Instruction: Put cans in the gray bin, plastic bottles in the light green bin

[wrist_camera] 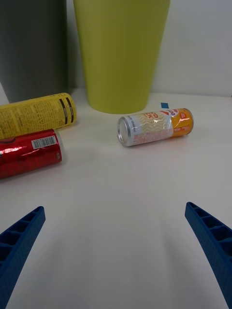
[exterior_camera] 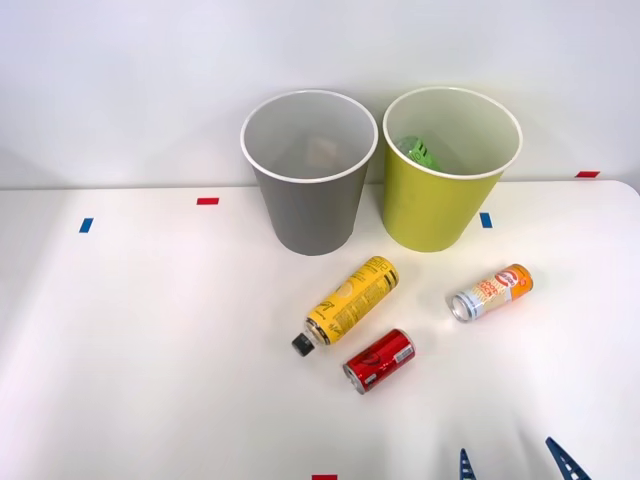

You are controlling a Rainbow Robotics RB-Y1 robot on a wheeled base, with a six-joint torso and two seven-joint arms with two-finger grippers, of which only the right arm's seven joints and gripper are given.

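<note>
White desk (exterior_camera: 150,330) lay before us. Nearest, our right pincer (wrist_camera: 116,251) hung spread wide and empty, its blue fingers (exterior_camera: 565,460) at the front edge. Beyond lay the red can (exterior_camera: 380,361), then the yellow-label bottle (exterior_camera: 348,303) just beside it and the orange-and-white can (exterior_camera: 490,292) apart. Farthest stood the gray bin (exterior_camera: 308,180) and light green bin (exterior_camera: 448,180), something green (exterior_camera: 418,152) inside the latter.

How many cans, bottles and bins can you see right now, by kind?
Cans: 2, the red can and the orange can, both lying on the table.
Bottles: 2, the yellow bottle on the table and a green bottle inside the lime bin.
Bins: 2, the gray bin and the lime bin.
Total: 6.
</note>
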